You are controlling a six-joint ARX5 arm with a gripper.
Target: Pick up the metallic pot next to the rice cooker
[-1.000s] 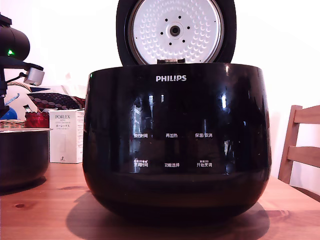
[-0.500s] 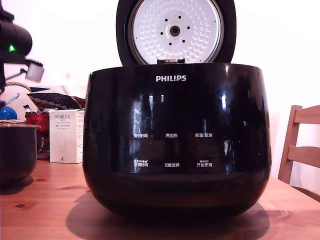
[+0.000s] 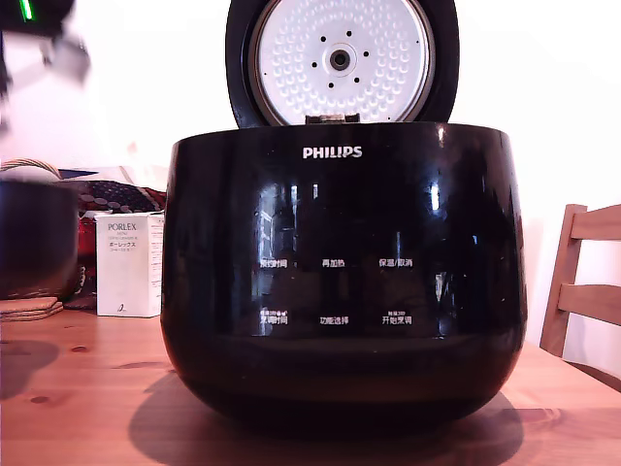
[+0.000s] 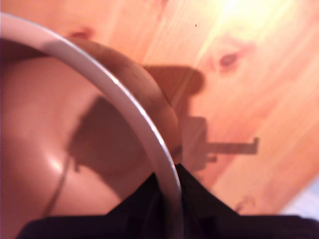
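Metallic pot (image 4: pixel 89 149) rim pinched between end effector (image 4: pixel 169 186) fingers.

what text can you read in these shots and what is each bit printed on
"PHILIPS": front of the rice cooker.
White Chinese button labels lower on the cooker: too small to read surely.
"PORLEX": top of the white box; its smaller print is unreadable.
Wrist view: no text.

White PORLEX box (image 3: pixel 128 264) (upright) on wooden table (image 3: pixel 97 388); chair (image 3: pixel 582 291).
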